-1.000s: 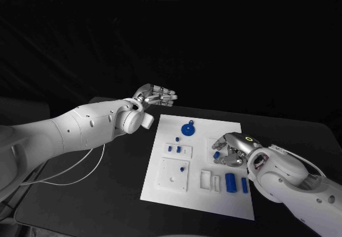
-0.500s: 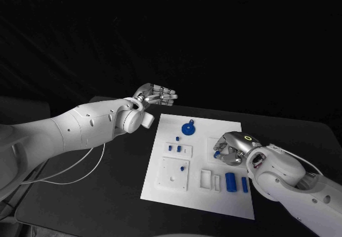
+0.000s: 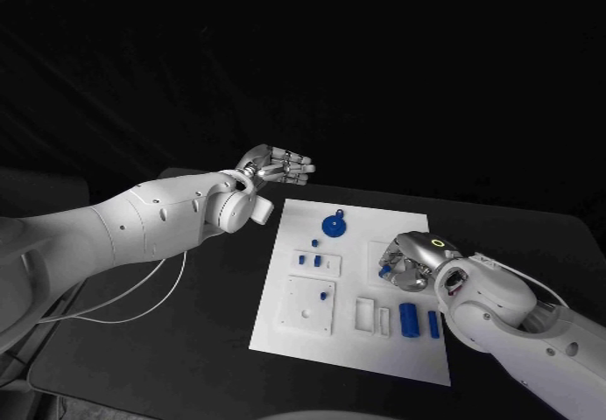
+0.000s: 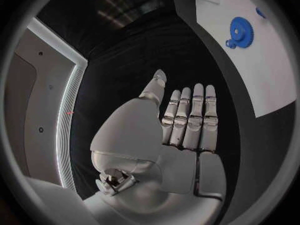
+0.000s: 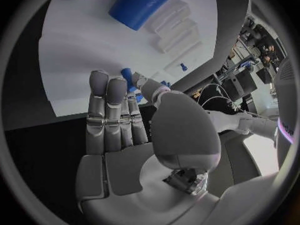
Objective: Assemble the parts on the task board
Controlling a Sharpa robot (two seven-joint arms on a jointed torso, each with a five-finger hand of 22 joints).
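Meanwhile our right hand has crept a little further over the task board, and we see its fingertips pinching a small blue part just above the white plate, so we judge an insertion is close. Our left hand stays raised beyond the board's far corner, fingers straight and holding nothing. Nearby lie the blue gear and a blue cylinder, with bare plate along the near edge for moving.

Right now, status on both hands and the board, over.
Left hand open, raised off the task board. Right hand over the board, fingertips at a small blue part; grasp unclear. Nothing blocking.
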